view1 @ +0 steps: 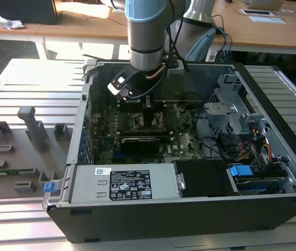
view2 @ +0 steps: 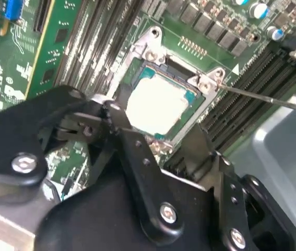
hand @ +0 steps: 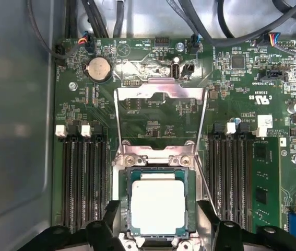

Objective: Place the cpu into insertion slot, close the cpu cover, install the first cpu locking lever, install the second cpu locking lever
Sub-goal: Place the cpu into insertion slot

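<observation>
- In the first wrist view we saw the tool (hand: 159, 218) open. Its black fingers (hand: 110, 222) stood apart, one on either side of the slot (hand: 122, 198).
- Between the fingers the cpu (hand: 157, 204) lay flat in the slot with its silvery top up, and the tool gripped nothing.
- Just beyond the slot the cover (hand: 137, 90) was open, tipped back on its hinge. We could see the green board (hand: 161, 125) through its window.
- In the second wrist view a thin lever (view2: 262, 98) stuck out free from a corner of the slot, unlatched.
- Long black memory slots (hand: 82, 178) ran along both sides of the slot.
- Farther off, in the exterior view, the arm (view1: 146, 31) reached down into the open case (view1: 189, 214). The case sat on a ribbed grey surface (view1: 27, 78).
</observation>
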`<state>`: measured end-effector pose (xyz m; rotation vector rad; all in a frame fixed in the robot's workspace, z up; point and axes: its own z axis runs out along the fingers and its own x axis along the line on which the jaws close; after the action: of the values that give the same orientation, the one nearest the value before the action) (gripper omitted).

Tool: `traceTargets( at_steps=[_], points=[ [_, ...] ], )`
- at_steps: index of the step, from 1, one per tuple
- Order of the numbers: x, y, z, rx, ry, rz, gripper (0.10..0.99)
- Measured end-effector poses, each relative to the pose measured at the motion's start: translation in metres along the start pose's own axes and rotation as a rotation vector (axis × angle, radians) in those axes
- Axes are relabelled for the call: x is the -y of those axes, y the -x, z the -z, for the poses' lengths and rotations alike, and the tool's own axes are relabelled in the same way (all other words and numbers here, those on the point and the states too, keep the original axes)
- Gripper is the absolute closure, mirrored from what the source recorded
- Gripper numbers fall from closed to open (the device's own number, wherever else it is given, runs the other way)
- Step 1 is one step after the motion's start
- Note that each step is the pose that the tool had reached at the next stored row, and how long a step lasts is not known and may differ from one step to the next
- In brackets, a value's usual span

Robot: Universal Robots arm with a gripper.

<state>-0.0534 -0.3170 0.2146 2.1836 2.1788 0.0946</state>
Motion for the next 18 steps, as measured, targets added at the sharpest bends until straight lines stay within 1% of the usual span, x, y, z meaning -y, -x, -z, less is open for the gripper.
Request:
traceTargets(
  at_steps=[3, 4, 5, 6, 7, 8, 9, 10, 12, 14, 16, 18],
  points=[
    [0.0016, -0.0001, 0.0, -0.0001, 0.0, 0.0, 0.612],
    [0.0029, 0.0, -0.0004, 0.0, 0.0, 0.001, 0.733],
    [0.0036, 0.0, -0.0022, -0.0001, -0.001, 0.001, 0.792],
    [0.0039, 0.0, -0.0053, -0.0003, -0.006, 0.003, 0.855],
    [0.0039, 0.0, -0.0067, -0.0005, -0.013, 0.006, 0.918],
    [0.0037, -0.0001, -0.0073, -0.0005, -0.02, 0.009, 0.918],
    [0.003, 0.0, -0.0085, 0.0013, -0.035, 0.016, 0.918],
    [0.002, 0.0, -0.0092, 0.002, -0.04, 0.019, 0.918],
    [0.0012, 0.0002, -0.0109, 0.0035, -0.046, 0.023, 0.918],
    [-0.0022, 0.0001, -0.0125, 0.0031, -0.049, 0.025, 0.918],
    [-0.008, 0.0002, -0.0131, 0.003, -0.051, 0.029, 0.918],
    [-0.0109, 0.0005, -0.013, 0.0035, -0.053, 0.029, 0.918]
  ],
)
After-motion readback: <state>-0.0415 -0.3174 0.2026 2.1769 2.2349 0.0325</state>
